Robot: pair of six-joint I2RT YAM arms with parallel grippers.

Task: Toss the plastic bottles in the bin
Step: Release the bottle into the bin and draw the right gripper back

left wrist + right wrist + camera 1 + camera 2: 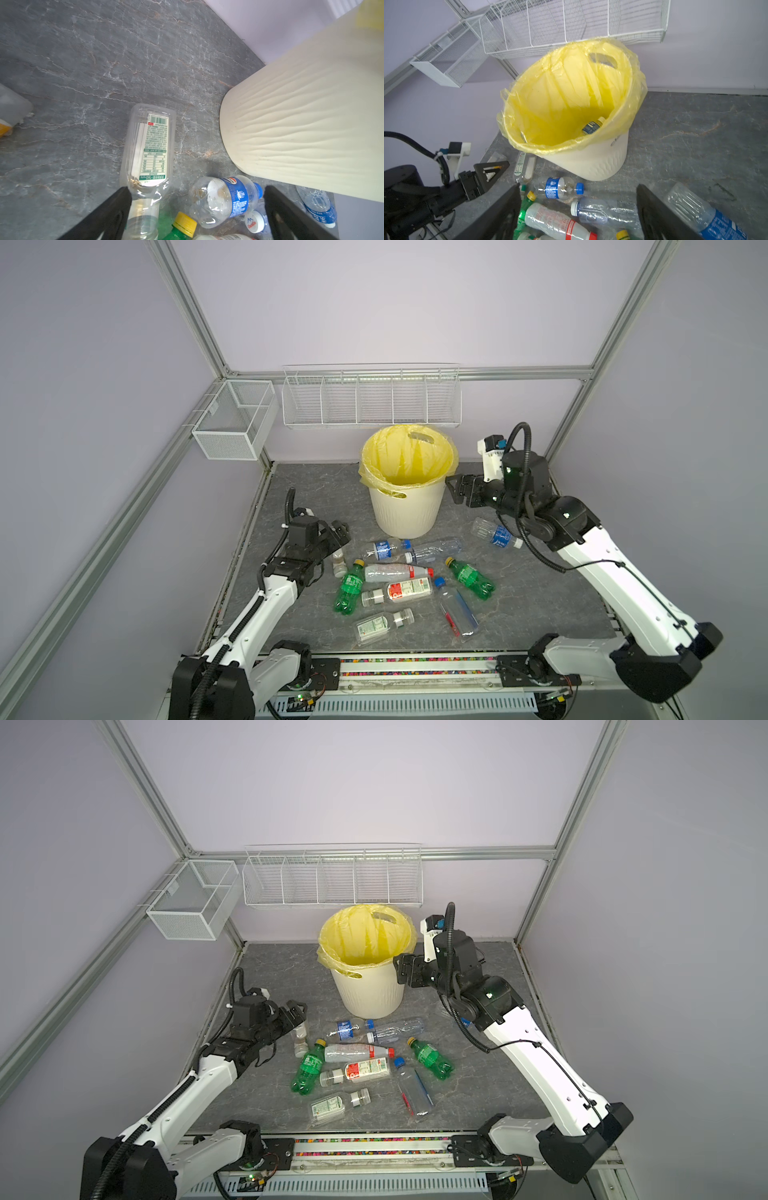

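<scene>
Right gripper jaws wide, empty, sits at the right rim of the bin, over it or just outside, can't tell; one blue-label bottle lies at the bottom of the yellow liner. Left gripper also wide, holding nothing, low over a small clear green-label bottle at the cluster's left edge; whether a fingertip touches its shoulder can't be told. Rest of the plastic bottles lie flat in a cluster on the table just in front of the bin, several touching; two strays sit apart, a blue-label one under the right arm and an orange-label one by the left gripper. Bin stands close to the back wall, wire baskets on the wall above its rear rim. Bare table left of the bin, right of the cluster past the green bottle, and along the front edge
</scene>
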